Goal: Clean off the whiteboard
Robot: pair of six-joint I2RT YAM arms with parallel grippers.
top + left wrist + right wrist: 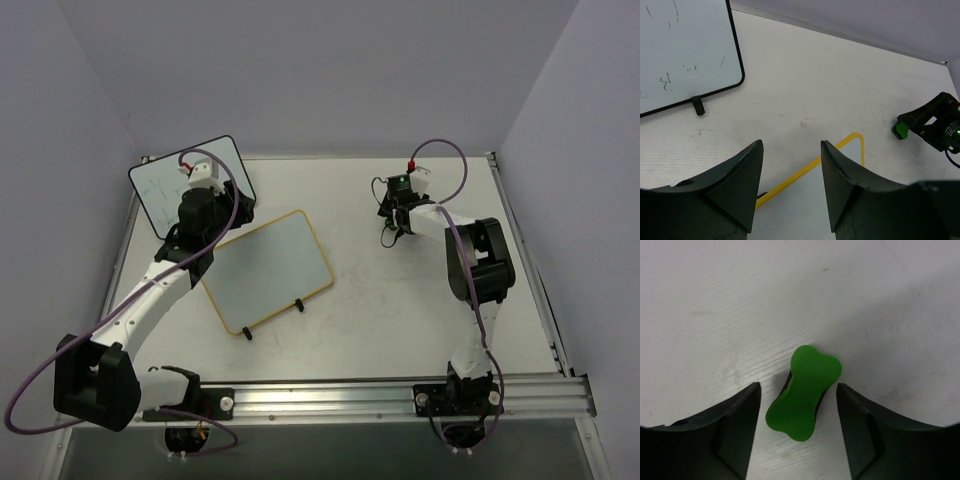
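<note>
Yellow-framed whiteboard (268,272) is lying centre-left on worktop (400,320), looking wiped clean | green eraser (804,392) is sitting loose between right claw (798,390) fingers, parted, gripping nothing | left claw (792,143) is hovering open, empty, over board corner | step: likely finishing; next: lifting clear.

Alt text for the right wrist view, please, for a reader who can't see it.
A green bone-shaped eraser lies on the white table between the open fingers of the right gripper, with a gap on each side, so neither finger touches it.
</note>
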